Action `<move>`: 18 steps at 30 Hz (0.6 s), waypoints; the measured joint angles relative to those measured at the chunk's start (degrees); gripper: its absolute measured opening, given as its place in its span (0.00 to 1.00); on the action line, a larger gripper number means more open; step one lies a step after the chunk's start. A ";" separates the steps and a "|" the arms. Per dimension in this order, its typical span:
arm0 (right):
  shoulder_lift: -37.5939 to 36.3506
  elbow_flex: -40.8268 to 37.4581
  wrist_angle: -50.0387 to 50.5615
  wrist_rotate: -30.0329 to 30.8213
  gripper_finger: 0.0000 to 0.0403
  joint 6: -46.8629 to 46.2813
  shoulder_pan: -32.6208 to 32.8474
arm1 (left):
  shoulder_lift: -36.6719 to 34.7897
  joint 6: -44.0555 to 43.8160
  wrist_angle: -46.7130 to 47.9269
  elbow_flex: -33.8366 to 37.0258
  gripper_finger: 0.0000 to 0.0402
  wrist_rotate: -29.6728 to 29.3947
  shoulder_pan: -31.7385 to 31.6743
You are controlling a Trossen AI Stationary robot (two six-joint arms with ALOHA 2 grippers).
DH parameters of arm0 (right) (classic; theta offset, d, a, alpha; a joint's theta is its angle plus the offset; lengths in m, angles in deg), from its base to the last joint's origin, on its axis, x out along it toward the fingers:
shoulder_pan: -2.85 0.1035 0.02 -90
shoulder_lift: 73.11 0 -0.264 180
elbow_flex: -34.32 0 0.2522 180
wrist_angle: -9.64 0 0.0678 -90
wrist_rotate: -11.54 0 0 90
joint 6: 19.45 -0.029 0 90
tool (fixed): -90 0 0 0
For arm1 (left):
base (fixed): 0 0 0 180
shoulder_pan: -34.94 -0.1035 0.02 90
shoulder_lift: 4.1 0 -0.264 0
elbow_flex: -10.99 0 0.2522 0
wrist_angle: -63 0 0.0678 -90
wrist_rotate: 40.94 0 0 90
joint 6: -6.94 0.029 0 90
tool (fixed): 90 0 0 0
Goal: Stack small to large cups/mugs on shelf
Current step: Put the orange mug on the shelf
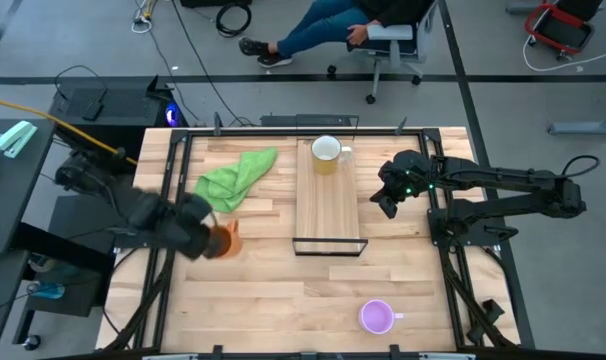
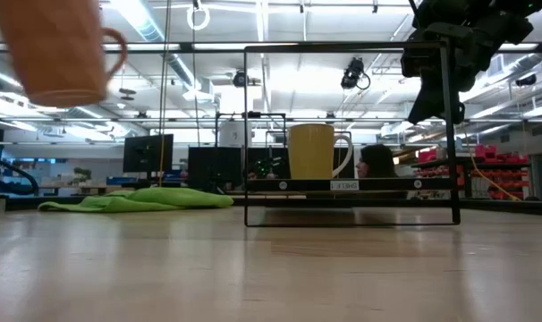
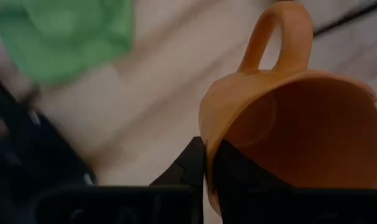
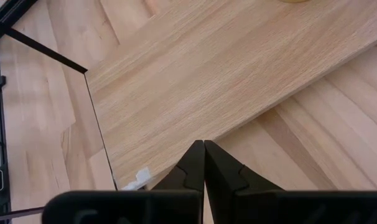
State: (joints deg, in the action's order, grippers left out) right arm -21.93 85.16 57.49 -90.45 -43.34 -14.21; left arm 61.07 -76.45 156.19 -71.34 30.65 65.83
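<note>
An orange mug (image 1: pixel 227 240) hangs well above the table left of the shelf (image 1: pixel 328 205), with my left gripper (image 1: pixel 209 236) shut on it; it shows high up in the low view (image 2: pixel 61 49). A yellow mug with a white inside (image 1: pixel 326 152) stands upright on the shelf's far end. A light purple mug (image 1: pixel 376 317) rests on the table near the front edge. My right gripper (image 1: pixel 387 203) hovers shut just right of the shelf, holding nothing; it shows shut in its own wrist view (image 4: pixel 204 146). My left gripper (image 3: pixel 206 146) pinches the orange mug's rim wall (image 3: pixel 208 127), one finger inside the mug (image 3: pixel 244 171) and one outside (image 3: pixel 185 165). The hold is about a quarter turn round the rim from the handle (image 3: pixel 282 31). The fingers come steeply from above. The mug hangs clear of the table, roughly upright.
A green cloth (image 1: pixel 235 175) lies crumpled on the table at the far left of the shelf. The shelf's thin black frame (image 1: pixel 328 245) stands at its near end. Bare tabletop lies between the shelf and the purple mug. A seated person shows beyond the table's far edge.
</note>
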 joint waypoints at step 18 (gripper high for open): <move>0.07 0.00 0.01 4.54 0.03 -4.02 0.00 | 6.27 58.87 -14.96 -14.93 0.06 6.04 -37.98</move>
State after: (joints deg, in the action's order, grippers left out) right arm -21.87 85.16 57.50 -85.91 -47.36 -14.21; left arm 67.34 -17.58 141.23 -86.27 36.69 27.85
